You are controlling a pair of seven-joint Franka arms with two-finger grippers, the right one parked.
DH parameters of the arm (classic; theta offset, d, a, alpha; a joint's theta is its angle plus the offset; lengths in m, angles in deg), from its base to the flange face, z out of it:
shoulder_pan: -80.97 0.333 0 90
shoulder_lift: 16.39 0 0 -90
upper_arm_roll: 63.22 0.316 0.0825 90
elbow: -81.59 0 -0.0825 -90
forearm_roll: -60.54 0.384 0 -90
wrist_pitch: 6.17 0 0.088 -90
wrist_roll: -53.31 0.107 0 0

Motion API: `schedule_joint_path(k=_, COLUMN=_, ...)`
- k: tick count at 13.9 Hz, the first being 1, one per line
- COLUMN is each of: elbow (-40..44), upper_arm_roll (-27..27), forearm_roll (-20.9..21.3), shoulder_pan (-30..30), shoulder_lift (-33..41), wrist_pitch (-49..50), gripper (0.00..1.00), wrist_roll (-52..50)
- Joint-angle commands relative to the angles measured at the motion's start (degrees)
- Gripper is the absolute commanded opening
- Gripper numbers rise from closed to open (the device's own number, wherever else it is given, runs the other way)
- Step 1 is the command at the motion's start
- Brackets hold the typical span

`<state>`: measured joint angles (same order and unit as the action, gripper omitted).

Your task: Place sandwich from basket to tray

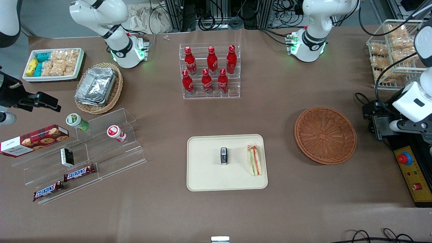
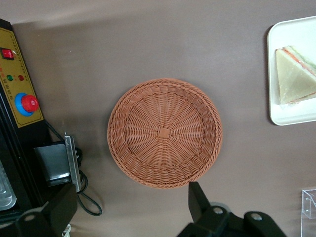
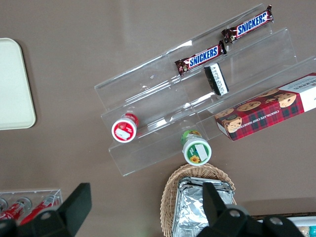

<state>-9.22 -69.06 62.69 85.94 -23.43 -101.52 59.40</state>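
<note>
brown table carries everything. cream tray lies near the front camera, and on it the sandwich rests on its side along the tray's edge nearest the basket, with a small dark gadget near the tray's middle, apart from it. round reddish-brown basket sits beside the tray toward the working arm's end, close to it but not touching, holding nothing. in the left wrist view the basket shows its bare woven floor, with the tray's corner and the sandwich off to one side.

left arm's gripper hangs above the table at the basket's rim, its two fingers spread wide and holding nothing; one dark fingertip overlaps the basket's edge in that view. a black and yellow control box with a red button lies at the working arm's end.

farther from the front camera stands a clear rack of red bottles. toward the parked arm's end are a paler oval basket of foil trays, a white tray of snack packets, clear acrylic steps bearing two lidded cups, a cookie box and two snickers bars.
</note>
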Motion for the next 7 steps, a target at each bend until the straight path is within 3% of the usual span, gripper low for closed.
schedule_joint_path(k=1, elbow=2.6, upper_arm_roll=0.3, forearm_roll=0.1, shoulder_pan=-0.4, shoulder_lift=-1.5, wrist_pitch=1.9, gripper=1.00, wrist_roll=0.9)
schedule_joint_path(k=4, elbow=2.3, upper_arm_roll=-0.7, forearm_roll=5.3, shoulder_pan=-0.9, shoulder_lift=-1.8, wrist_pitch=2.0, gripper=1.00, wrist_roll=1.8)
schedule_joint_path(k=7, elbow=2.4, upper_arm_roll=-0.8, forearm_roll=4.9, shoulder_pan=-0.8, shoulder_lift=-1.8, wrist_pitch=2.0, gripper=1.00, wrist_roll=2.0)
